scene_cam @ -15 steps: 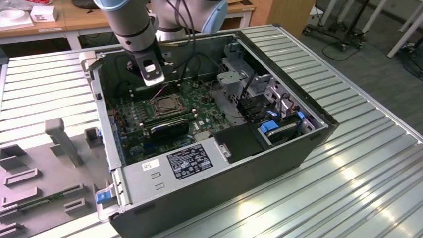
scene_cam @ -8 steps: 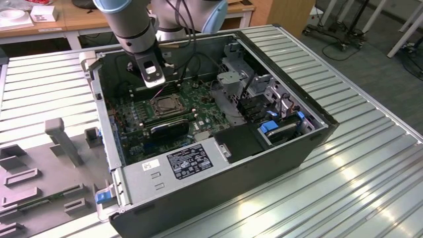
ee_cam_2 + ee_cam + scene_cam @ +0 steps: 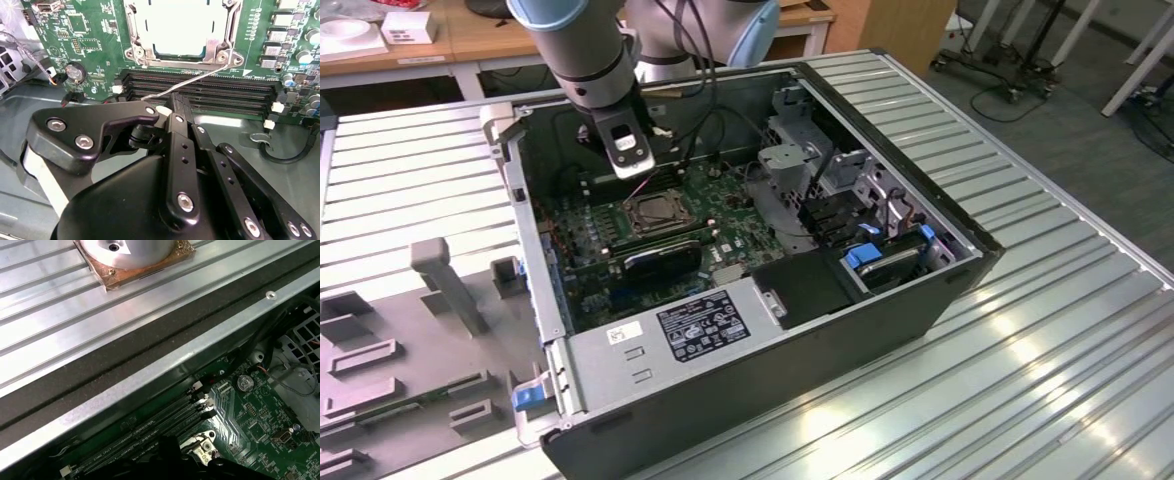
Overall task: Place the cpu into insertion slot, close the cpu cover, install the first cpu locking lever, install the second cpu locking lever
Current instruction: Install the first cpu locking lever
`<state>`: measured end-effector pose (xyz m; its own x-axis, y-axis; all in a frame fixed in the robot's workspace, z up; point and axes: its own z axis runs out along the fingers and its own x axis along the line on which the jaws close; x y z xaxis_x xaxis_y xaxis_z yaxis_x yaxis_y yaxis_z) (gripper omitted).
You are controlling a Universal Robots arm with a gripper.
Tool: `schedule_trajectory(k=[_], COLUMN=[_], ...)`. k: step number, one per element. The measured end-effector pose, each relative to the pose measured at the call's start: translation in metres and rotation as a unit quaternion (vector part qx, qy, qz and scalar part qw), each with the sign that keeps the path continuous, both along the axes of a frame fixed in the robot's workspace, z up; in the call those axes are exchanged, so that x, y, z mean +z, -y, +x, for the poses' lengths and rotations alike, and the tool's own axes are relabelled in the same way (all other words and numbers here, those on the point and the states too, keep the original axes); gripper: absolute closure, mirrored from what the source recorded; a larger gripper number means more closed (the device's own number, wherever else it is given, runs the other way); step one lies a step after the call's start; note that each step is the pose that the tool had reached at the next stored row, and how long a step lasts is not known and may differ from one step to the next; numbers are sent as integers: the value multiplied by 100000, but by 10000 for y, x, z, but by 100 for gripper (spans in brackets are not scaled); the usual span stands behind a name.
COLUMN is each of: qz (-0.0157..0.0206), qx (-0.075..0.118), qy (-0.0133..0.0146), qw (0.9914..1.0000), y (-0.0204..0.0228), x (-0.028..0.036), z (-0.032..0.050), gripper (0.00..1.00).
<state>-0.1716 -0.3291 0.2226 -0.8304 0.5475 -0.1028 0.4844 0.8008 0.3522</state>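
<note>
A big open computer case point(image 3: 854, 350) lies on its side on a ribbed metal table point(image 3: 1067, 330). The robot arm reaches down into it.

The cpu point(image 3: 184, 22) is inside the insertion slot point(image 3: 141, 54), on the green board point(image 3: 90, 30). It lies flat, and its grey metal top faces up, out of the open case. It is square, so no side is the long one. Its edges line up with the edges of the slot. The cpu cover point(image 3: 134, 25) is a thin silver frame. It lies down flat around the cpu, and the metal top shows through its big square hole.

A cpu locking lever point(image 3: 205, 75) is a thin silver rod. One end sits at a corner of the slot. The rod runs on a slant from there to the tip of the gripper point(image 3: 173, 100). It goes nearly the same way as the long black memory slots point(image 3: 225, 92) below it.

The black fingers point(image 3: 181, 130) are pressed close together at the tip. The tip touches the lever, but the rod is not pinched between the fingers.

In the exterior view the gripper point(image 3: 631, 165) hangs just beside the slot, on its far side. A small round battery point(image 3: 75, 72) sits on the board near the gripper.
</note>
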Motion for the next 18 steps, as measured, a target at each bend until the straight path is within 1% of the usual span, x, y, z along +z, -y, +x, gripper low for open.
schedule_trajectory(k=[4,8,9,14,18], qz=[60,235,365,1264,1590], qx=[12,28,55,283,685], qy=[-6,5,39,499,764], qw=[100000,100000,99999,99990,99982], y=[4,33,39,64,75], x=[1,-2,-3,-4,-10], z=[0,0,0,0,0], gripper=[89,89,89,89,89])
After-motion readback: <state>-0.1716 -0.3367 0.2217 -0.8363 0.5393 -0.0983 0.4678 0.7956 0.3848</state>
